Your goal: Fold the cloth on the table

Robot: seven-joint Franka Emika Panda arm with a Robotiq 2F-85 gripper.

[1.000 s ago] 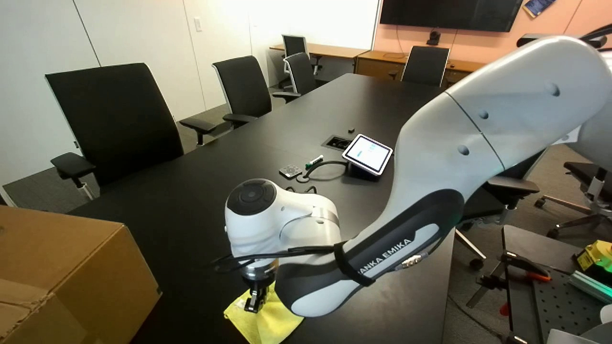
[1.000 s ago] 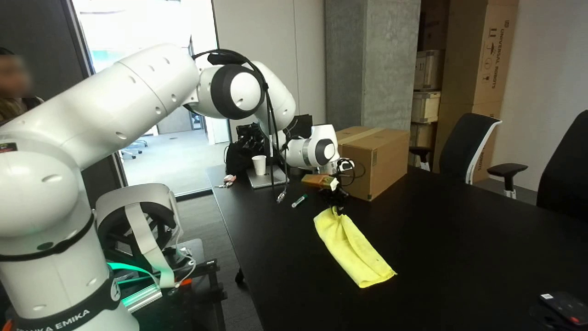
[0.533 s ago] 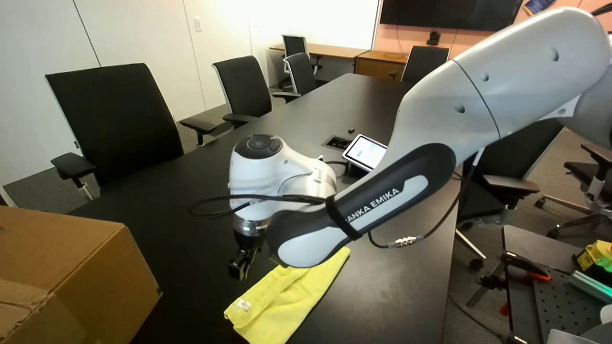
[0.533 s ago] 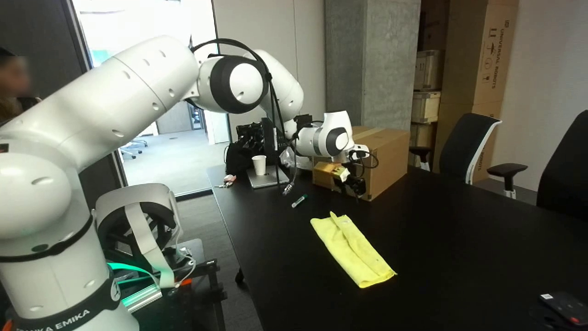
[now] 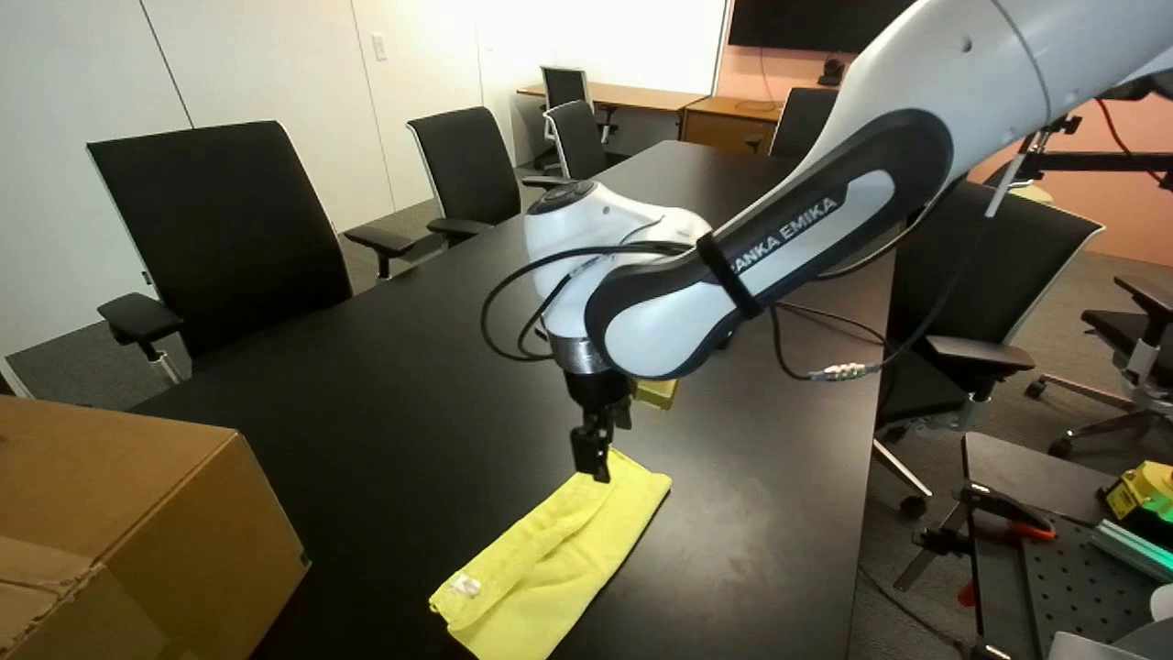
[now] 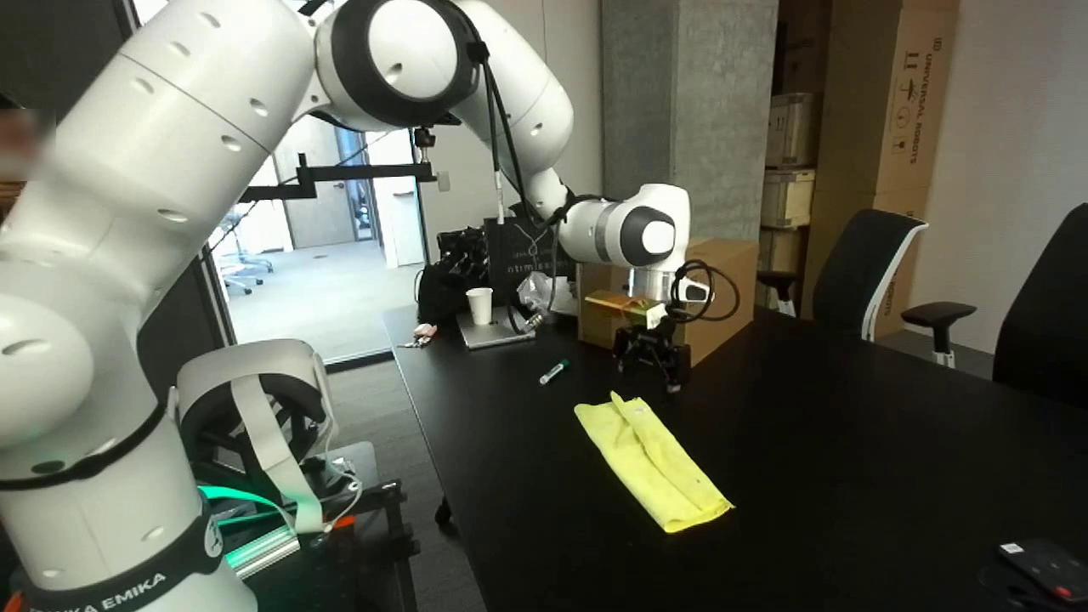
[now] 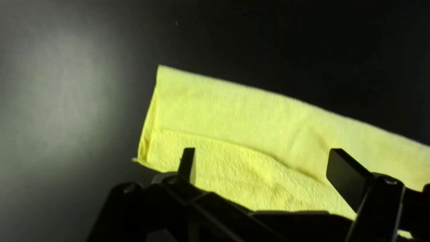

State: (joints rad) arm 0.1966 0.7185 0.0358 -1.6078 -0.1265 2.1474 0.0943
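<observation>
The yellow-green cloth (image 5: 559,568) lies as a long folded strip on the black table (image 5: 394,440), one flap lapped lengthwise over the rest and a small white tag at one end. In an exterior view the strip (image 6: 650,467) looks mostly flat, with a slight raised peak at its far end. My gripper (image 7: 262,156) is open, its fingers wide apart with nothing held between them. Beneath them the cloth (image 7: 235,107) fills the middle of the wrist view. Seen from outside, the gripper (image 5: 602,449) hovers above the cloth, apart from it.
A large cardboard box (image 5: 156,532) stands on the table near the cloth. A green-capped marker (image 6: 554,371), a white cup (image 6: 480,304) and a remote (image 6: 1045,568) also rest on the tabletop. Black chairs (image 5: 220,238) line the edge.
A second ago my gripper was down at one end of the cloth, pinching it into a bunch. It has let go, opened and lifted off sideways over the strip, which has settled flatter.
</observation>
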